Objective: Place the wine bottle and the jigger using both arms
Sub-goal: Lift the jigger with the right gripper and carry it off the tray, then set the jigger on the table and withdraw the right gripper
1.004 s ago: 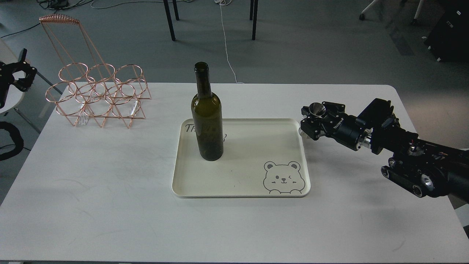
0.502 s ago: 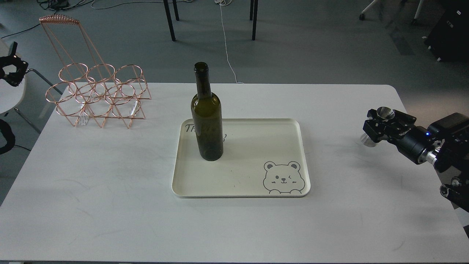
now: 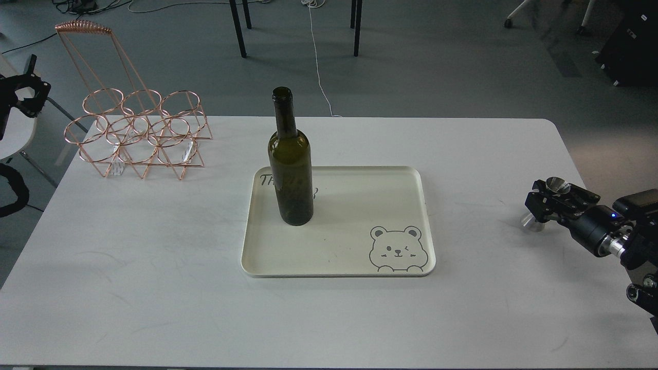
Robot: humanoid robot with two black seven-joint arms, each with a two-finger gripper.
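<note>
The wine bottle (image 3: pixel 291 169), dark olive-green, stands upright on the back left part of the cream tray (image 3: pixel 411 177). No gripper touches it. My right gripper (image 3: pixel 546 203) is near the table's right edge, well right of the tray. It is shut on the waist of the jigger (image 3: pixel 554 184), a small steel double cone held upright. The jigger's lower cone (image 3: pixel 531 221) is at or just above the tabletop. My left gripper (image 3: pixel 26 92) is off the table at the far left, beyond the copper rack. Its two fingers stand apart and hold nothing.
A copper wire bottle rack (image 3: pixel 138 134) with a tall handle stands at the table's back left. The tray has a bear drawing (image 3: pixel 397 250) at its front right corner. Chair legs and cables are on the floor behind the white table (image 3: pixel 154 288).
My right gripper has carried the jigger from the tray's right edge out to the right and nearer, lower toward the table. The left gripper only shifted slightly at the left edge.
</note>
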